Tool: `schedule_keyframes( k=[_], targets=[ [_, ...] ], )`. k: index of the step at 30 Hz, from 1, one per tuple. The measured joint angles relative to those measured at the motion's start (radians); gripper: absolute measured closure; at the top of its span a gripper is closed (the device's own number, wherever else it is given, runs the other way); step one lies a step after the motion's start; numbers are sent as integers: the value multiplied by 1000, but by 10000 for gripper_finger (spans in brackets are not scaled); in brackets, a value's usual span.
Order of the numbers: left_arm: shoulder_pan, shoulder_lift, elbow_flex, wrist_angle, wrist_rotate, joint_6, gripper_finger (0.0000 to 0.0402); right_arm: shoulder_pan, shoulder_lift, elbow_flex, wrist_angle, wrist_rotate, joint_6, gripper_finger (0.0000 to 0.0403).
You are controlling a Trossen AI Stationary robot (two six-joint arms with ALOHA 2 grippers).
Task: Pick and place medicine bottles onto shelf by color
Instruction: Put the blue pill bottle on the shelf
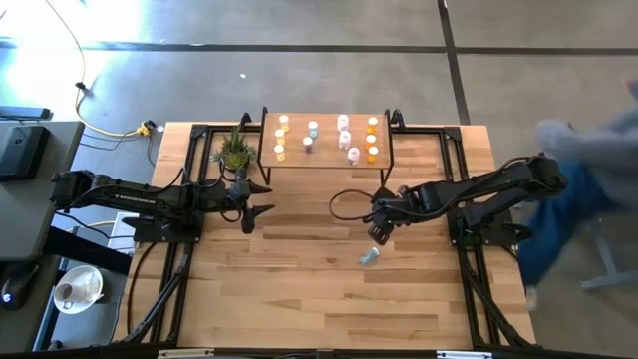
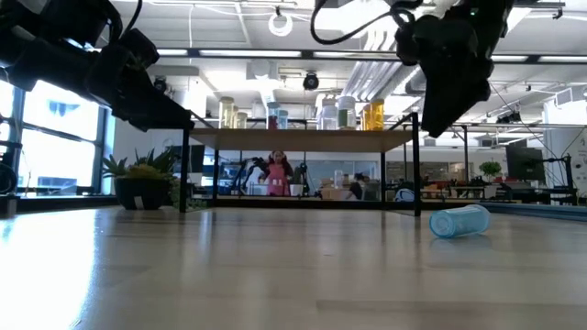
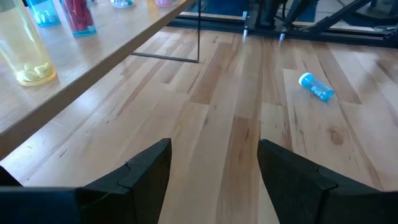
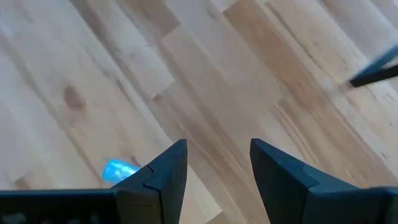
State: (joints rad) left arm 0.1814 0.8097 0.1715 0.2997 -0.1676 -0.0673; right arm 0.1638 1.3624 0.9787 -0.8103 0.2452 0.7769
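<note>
Bottles [image 1: 343, 137] approx 11 on shelf [image 1: 325, 160], 1 blue bottle [image 1: 369, 257] lying on table [image 1: 299, 289]

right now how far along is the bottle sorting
Nearly done, it seems. Most medicine bottles already stand in columns on the shelf. Only one blue bottle lies on its side on the table. Nothing is in hand: the right gripper hovers open and empty just above it, and the left gripper waits open near the plant. Left: pick up that bottle and shelve it.
</note>
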Motion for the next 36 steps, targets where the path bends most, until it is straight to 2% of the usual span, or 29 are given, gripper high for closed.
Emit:
schedule_keyframes(
  k=[9,14,23,36],
  targets=[
    [1,0,0,5,-4,0,172,21,0,0,128,-18,-182,235],
    [1,0,0,8,-21,0,172,29,5,0,146,-22,-295,221],
    [1,0,0,13,-28,-8,172,62,126,0,147,-146,-587,212],
    [1,0,0,13,-31,-8,172,179,274,0,227,-153,-599,212]
  ],
)
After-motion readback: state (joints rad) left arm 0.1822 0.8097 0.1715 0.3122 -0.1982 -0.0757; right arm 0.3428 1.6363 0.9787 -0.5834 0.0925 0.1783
